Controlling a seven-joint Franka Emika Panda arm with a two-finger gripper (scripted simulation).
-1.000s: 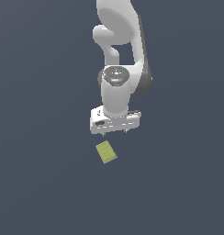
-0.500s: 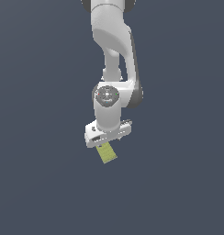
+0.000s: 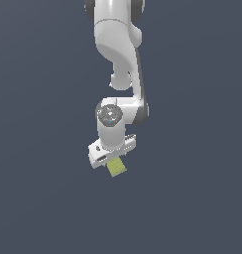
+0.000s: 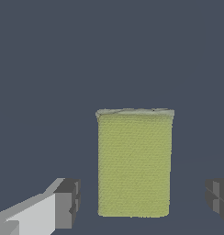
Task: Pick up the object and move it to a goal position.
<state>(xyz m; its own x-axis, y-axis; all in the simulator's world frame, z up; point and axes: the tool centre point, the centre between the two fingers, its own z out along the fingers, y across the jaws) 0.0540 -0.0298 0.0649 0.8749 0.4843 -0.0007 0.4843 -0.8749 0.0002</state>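
- Over the last second the gripper (image 3: 111, 155) has been lowered from a hover above the block (image 3: 116, 168) until its white body overlaps the block's upper edge in the exterior view.
- A rotation of the hand is also noted: the finger bar, earlier near level, is now tilted, its end toward the exterior view's right sitting higher.
- The block has not been displaced; it lies flat on the floor (image 3: 192, 198) in the same spot and at the same slant.
- In the wrist view the block (image 4: 134, 163) is seen between the two fingers (image 4: 68, 203), one on each side, a clear gap left on both sides; no contact.
- End effector state: spread wide, nothing pinched.
- The long sides of the block face the pads, so the narrow width is presented for closing.
- Judgement: the approach is nearly finished; a little more descent, then closing, is judged to remain before any lift. The grasp has not begun.
- No goal marker is visible in either view; its position cannot be told.
- Surface: uniform dark slate-blue, matte, without seams or edges.
- Room: no walls, furniture or other items visible; only the arm (image 3: 118, 44) and the block.
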